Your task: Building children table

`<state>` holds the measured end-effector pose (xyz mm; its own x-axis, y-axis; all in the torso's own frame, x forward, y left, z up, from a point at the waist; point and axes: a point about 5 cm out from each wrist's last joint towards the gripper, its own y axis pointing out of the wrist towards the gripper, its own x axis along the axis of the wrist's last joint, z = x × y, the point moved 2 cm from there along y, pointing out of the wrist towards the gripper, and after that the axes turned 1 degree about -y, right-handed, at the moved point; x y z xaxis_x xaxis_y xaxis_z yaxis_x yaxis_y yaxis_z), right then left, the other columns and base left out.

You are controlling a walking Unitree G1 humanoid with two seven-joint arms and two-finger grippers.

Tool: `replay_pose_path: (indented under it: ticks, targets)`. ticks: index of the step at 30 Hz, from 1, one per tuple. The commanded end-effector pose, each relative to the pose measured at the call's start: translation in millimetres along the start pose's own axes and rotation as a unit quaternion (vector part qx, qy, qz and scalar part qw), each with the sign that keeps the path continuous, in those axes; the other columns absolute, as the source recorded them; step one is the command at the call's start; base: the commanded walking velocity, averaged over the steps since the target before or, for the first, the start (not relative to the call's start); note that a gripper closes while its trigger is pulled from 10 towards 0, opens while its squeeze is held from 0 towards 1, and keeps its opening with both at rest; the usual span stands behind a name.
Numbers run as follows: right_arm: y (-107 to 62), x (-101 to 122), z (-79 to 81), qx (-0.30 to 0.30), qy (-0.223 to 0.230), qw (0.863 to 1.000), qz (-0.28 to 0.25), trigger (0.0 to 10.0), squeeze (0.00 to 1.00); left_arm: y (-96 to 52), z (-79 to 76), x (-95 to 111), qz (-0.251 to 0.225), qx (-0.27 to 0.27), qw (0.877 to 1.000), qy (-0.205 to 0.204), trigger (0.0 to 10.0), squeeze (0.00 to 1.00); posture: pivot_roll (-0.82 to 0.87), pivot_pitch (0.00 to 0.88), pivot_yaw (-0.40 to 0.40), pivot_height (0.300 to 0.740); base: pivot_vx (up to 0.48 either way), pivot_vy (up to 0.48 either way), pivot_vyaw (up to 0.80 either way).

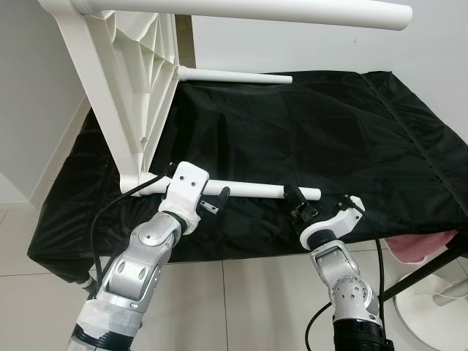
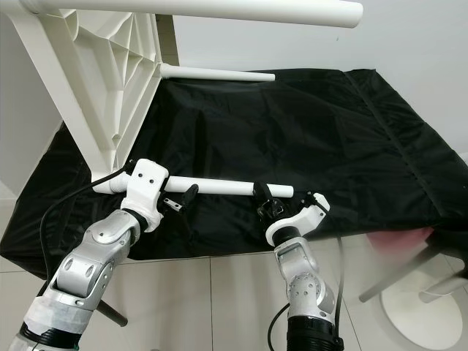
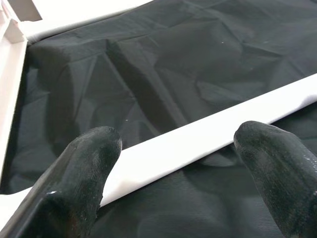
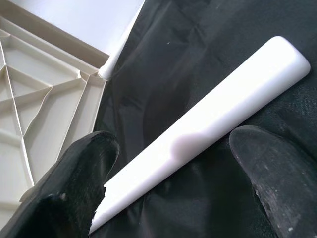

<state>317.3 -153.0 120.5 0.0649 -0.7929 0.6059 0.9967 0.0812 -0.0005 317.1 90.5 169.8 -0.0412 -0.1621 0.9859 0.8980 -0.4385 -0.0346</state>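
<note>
Grippers left (image 1: 219, 199) and right (image 1: 316, 206), jaws wide astride the table leg (image 1: 256, 190).

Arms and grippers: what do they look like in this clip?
Both arms are silver, jointed metal with black cables alongside. The left gripper and right gripper sit on white wrist housings, each with two long black fingers, rounded and matte at the tips.
</note>
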Motion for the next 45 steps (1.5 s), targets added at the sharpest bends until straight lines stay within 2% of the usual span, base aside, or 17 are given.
replay_pose_path:
  ticks: [1,5,9,14,21,24,26,28,29,30,35,37,38,39,41,43,45]
  targets:
    - [2.7,0,-0.4,-0.006,0.015,1.000,0.002,10.0,0.00,-0.3,2.3,-1,0.001,0.016,1.000,0.003,10.0,0.00,0.00,0.055,0.019,0.740,0.000,0.000,0.00]
    - [18.6,17,0.0,-0.020,0.058,0.998,-0.012,10.0,0.00,0.4,3.0,0,-0.001,0.018,1.000,0.006,10.0,0.00,0.00,0.047,0.021,0.740,0.000,0.000,0.00]
    - [27.0,27,-3.5,-0.034,0.069,0.997,-0.022,10.0,0.00,1.0,3.9,1,-0.002,0.019,1.000,0.009,10.0,0.00,0.00,0.045,0.021,0.740,0.000,0.000,0.00]
    - [31.3,36,-14.2,-0.059,0.100,0.993,-0.031,10.0,0.00,0.8,4.6,2,-0.004,0.020,1.000,0.010,10.0,0.00,0.01,0.043,0.022,0.740,0.000,0.000,0.00]
    - [33.2,39,-22.7,-0.075,0.098,0.992,-0.027,10.0,0.00,1.3,4.6,3,-0.006,0.020,1.000,0.010,10.0,0.00,0.01,0.041,0.024,0.740,0.000,0.000,0.00]
    - [32.8,32,-31.5,-0.103,0.064,0.993,0.003,10.0,0.00,1.7,4.4,4,-0.008,0.021,1.000,0.009,10.0,0.00,0.01,0.041,0.024,0.740,0.000,0.000,0.00]
    - [34.2,36,-41.3,-0.130,-0.017,0.991,0.012,10.0,0.00,2.3,4.3,5,-0.009,0.021,1.000,0.007,10.0,0.00,0.00,0.041,0.027,0.740,0.000,0.000,0.00]
    - [34.2,36,-41.3,-0.130,-0.017,0.991,0.012,10.0,0.00,2.3,4.3,5,-0.009,0.021,1.000,0.007,10.0,0.00,0.00,0.041,0.027,0.740,0.000,0.000,0.00]
    - [35.3,44,-46.1,-0.132,-0.059,0.989,0.004,10.0,0.00,2.2,3.5,5,-0.010,0.020,1.000,0.006,10.0,0.00,0.00,0.041,0.027,0.740,0.000,0.000,0.00]
    - [36.2,62,-58.0,-0.153,-0.126,0.980,-0.013,10.0,0.00,2.2,2.0,5,-0.009,0.018,1.000,0.005,10.0,0.00,0.00,0.047,0.036,0.740,0.000,0.000,0.00]
    - [36.4,72,-64.9,-0.168,-0.150,0.974,-0.021,10.0,0.00,2.0,1.5,4,-0.009,0.017,1.000,0.004,10.0,0.00,0.00,0.047,0.036,0.740,0.000,0.000,0.00]
    - [35.2,90,-72.6,-0.185,-0.215,0.958,-0.040,10.0,0.00,1.9,1.2,4,-0.008,0.017,1.000,0.003,10.0,0.00,-0.01,0.050,0.037,0.740,0.000,0.000,0.00]
    - [35.2,90,-72.6,-0.185,-0.215,0.958,-0.040,10.0,0.00,1.9,1.2,4,-0.008,0.017,1.000,0.003,10.0,0.00,-0.01,0.050,0.037,0.740,0.000,0.000,0.00]
    - [34.4,97,-74.4,-0.190,-0.242,0.950,-0.048,10.0,0.00,1.7,1.3,4,-0.008,0.017,1.000,0.002,10.0,0.00,-0.01,0.051,0.036,0.740,0.000,0.000,0.00]
    - [35.2,106,-68.4,-0.171,-0.276,0.943,-0.073,10.0,0.00,1.6,0.7,4,-0.008,0.018,1.000,0.000,10.0,0.00,-0.01,0.051,0.035,0.740,0.000,0.000,0.00]
    - [35.2,106,-68.4,-0.171,-0.276,0.943,-0.073,10.0,0.00,1.6,0.7,4,-0.008,0.018,1.000,0.000,10.0,0.00,-0.01,0.051,0.035,0.740,0.000,0.000,0.00]
    - [38.5,113,-43.0,-0.111,-0.316,0.934,-0.120,10.0,0.00,1.5,0.1,3,-0.007,0.019,1.000,-0.008,10.0,0.00,-0.01,0.050,0.034,0.740,0.000,0.000,0.00]
